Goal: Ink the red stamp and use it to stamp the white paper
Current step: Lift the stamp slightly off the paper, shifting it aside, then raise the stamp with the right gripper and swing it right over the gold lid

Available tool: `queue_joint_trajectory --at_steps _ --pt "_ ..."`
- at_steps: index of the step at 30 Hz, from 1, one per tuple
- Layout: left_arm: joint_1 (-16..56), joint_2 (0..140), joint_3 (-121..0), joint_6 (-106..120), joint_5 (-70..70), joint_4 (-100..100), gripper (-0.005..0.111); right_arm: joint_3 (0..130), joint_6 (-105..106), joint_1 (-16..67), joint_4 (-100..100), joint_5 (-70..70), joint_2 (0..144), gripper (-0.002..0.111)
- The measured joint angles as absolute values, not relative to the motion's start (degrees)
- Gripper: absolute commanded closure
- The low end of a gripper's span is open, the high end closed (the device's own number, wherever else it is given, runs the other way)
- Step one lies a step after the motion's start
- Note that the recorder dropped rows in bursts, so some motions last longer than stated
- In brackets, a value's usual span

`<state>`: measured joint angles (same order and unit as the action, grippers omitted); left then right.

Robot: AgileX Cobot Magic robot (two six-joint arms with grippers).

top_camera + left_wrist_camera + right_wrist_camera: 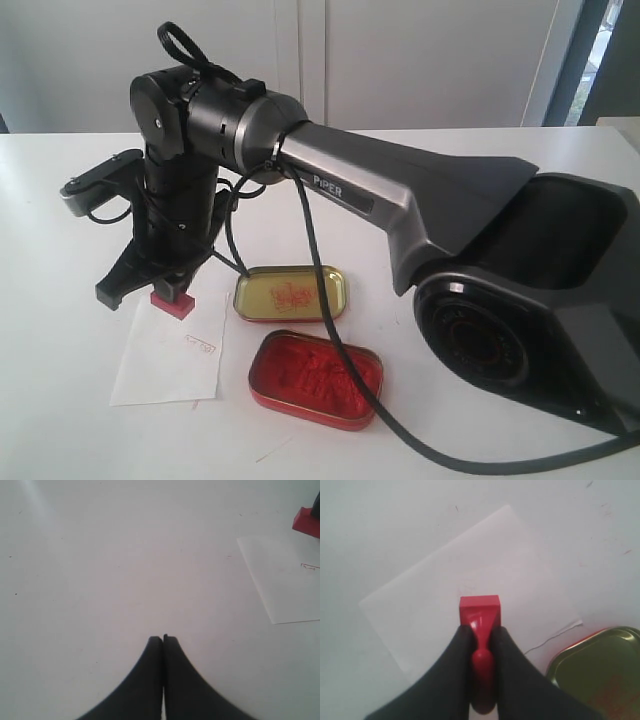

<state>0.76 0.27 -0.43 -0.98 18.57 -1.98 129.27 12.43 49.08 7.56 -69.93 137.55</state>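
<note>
My right gripper point(480, 630) clamps the knob of the red stamp point(479, 611), block down over the white paper point(470, 565); contact unconfirmed. The stamp looks light, rigid and smooth: hold the knob squarely. The thin paper may shift. My left gripper point(163, 639) is closed, empty.

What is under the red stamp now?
The white paper lies under the red stamp, held by the right hand. The stamp's underside is hidden, so ink or contact with the paper cannot be seen.
</note>
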Motion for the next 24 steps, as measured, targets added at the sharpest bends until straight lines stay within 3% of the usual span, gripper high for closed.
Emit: queue_joint_trajectory --at_steps 24 --pt "0.76 0.27 -0.43 -0.98 18.57 -1.98 0.107 119.79 11.74 49.08 7.97 -69.97 128.86 0.108"
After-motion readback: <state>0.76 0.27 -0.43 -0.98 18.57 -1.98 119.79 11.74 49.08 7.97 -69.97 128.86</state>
